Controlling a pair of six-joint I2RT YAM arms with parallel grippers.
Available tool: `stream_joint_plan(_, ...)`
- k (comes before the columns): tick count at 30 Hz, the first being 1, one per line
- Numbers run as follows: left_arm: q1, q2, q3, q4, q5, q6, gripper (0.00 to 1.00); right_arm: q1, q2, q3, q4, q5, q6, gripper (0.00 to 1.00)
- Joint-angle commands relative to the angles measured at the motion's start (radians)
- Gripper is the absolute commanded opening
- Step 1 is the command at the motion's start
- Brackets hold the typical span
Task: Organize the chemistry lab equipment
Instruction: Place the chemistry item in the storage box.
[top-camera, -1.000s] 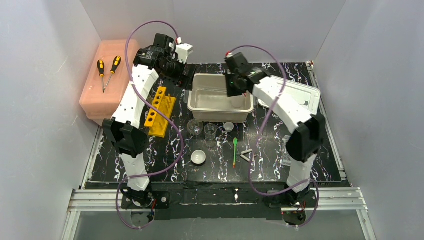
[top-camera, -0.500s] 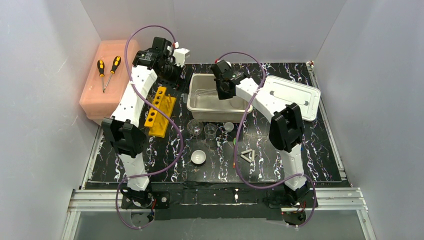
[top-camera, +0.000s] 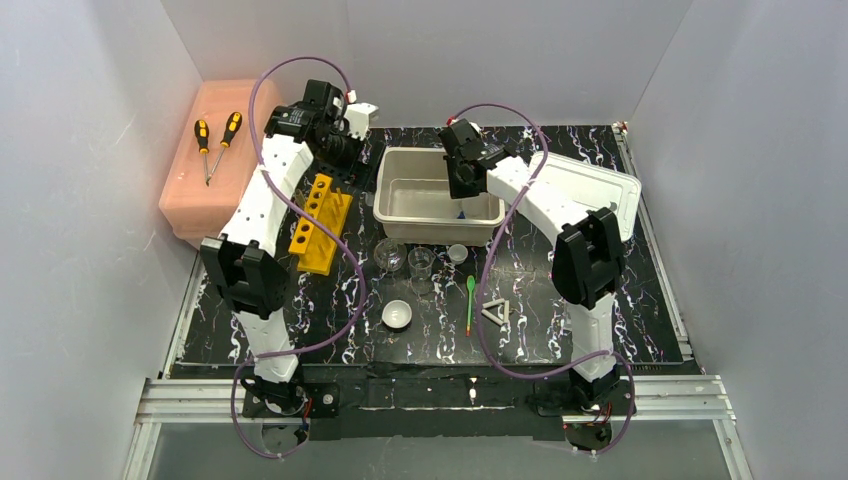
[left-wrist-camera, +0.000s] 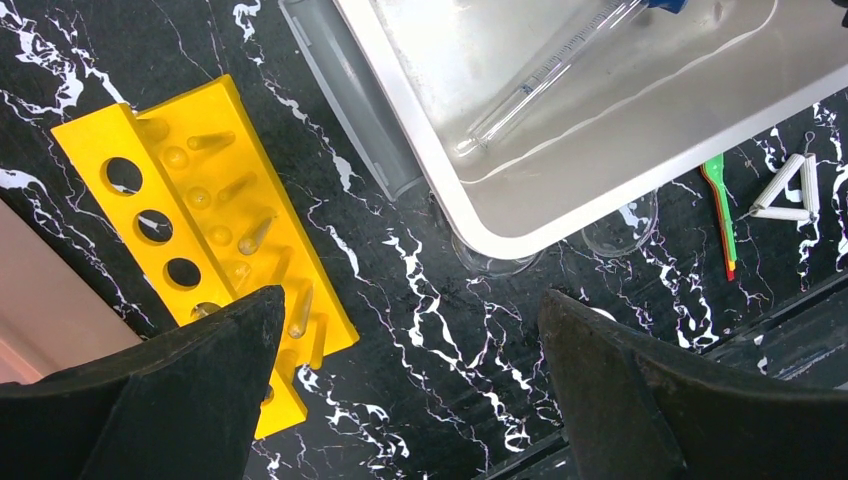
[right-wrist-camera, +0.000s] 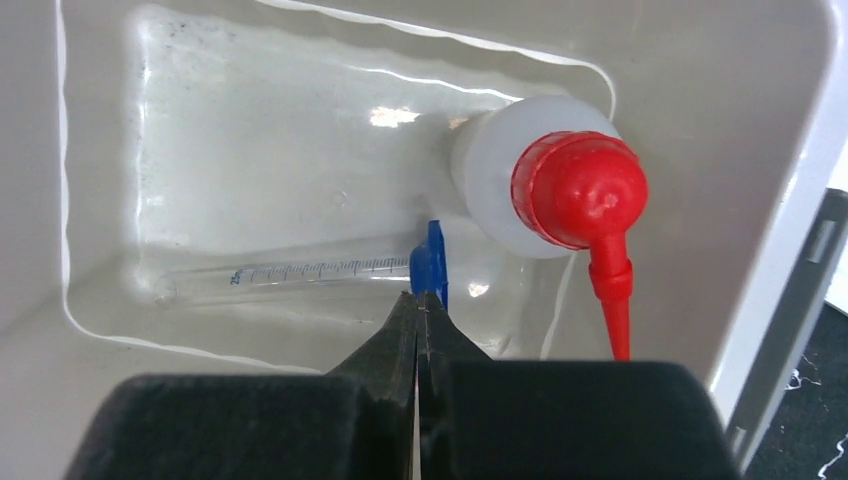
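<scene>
My right gripper (right-wrist-camera: 420, 302) is shut and empty, high inside the white bin (top-camera: 395, 205); its tips are well above the blue cap (right-wrist-camera: 430, 262) of a clear graduated tube (right-wrist-camera: 300, 272) lying on the bin floor. A red-capped white squeeze bottle (right-wrist-camera: 560, 190) stands beside the tube. My left gripper (left-wrist-camera: 410, 400) is open and empty, above the mat between the yellow tube rack (left-wrist-camera: 200, 230) and the bin; it also shows in the top view (top-camera: 345, 145). Glass beakers (top-camera: 390, 255), the white bowl (top-camera: 397, 315), the green spoon (top-camera: 469, 300) and the white triangle (top-camera: 495, 311) lie in front of the bin.
The bin's lid (top-camera: 590, 185) lies to the right of the bin. A pink box (top-camera: 195, 190) with two screwdrivers (top-camera: 215, 140) on it stands at the back left. White walls enclose the black marbled mat (top-camera: 330, 320).
The right arm swung its elbow left, then slightly back right, with the shut gripper staying over the bin. The left gripper shifted slightly down and to the front.
</scene>
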Motion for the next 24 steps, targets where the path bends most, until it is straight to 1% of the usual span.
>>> stream_joint_plan(1,0.009,-0.08,-0.025,-0.001,-0.004,0.015,0.98,0.016,-0.023,0.022,0.031,-0.031,0.011,0.01)
stream_joint_plan(2,0.01,-0.081,-0.028,-0.001,-0.005,0.016,0.98,0.022,-0.021,0.038,0.02,-0.012,0.006,0.02)
stream_joint_plan(3,0.01,-0.082,-0.032,-0.001,-0.005,0.018,0.98,0.029,-0.023,0.054,0.007,0.013,0.001,0.14)
stream_joint_plan(4,0.011,-0.082,-0.035,0.0,-0.005,0.018,0.98,0.03,-0.027,0.071,-0.006,0.037,-0.003,0.3)
stream_joint_plan(5,0.012,-0.082,-0.038,-0.001,-0.004,0.019,0.98,0.03,-0.034,0.087,-0.014,0.06,-0.009,0.48)
stream_joint_plan(6,0.012,-0.082,-0.039,0.0,-0.002,0.019,0.98,0.03,-0.044,0.097,-0.023,0.083,-0.014,0.57)
stream_joint_plan(7,0.012,-0.082,-0.042,0.001,0.0,0.019,0.98,0.03,-0.053,0.104,-0.031,0.103,-0.024,0.62)
stream_joint_plan(9,0.013,-0.083,-0.05,0.005,0.003,0.019,0.98,0.03,-0.076,0.111,-0.044,0.143,-0.043,0.68)
stream_joint_plan(13,0.013,-0.086,-0.063,0.009,0.01,0.019,0.98,0.03,-0.11,0.1,-0.052,0.236,-0.081,0.68)
stream_joint_plan(16,0.015,-0.089,-0.069,0.009,0.01,0.021,0.98,0.022,-0.103,0.087,-0.05,0.284,-0.106,0.7)
stream_joint_plan(21,0.018,-0.099,-0.082,0.009,0.009,0.028,0.98,0.009,-0.074,0.054,-0.006,0.294,-0.157,0.75)
stream_joint_plan(24,0.022,-0.099,-0.084,0.008,0.006,0.03,0.98,0.006,-0.043,0.053,0.013,0.294,-0.181,0.75)
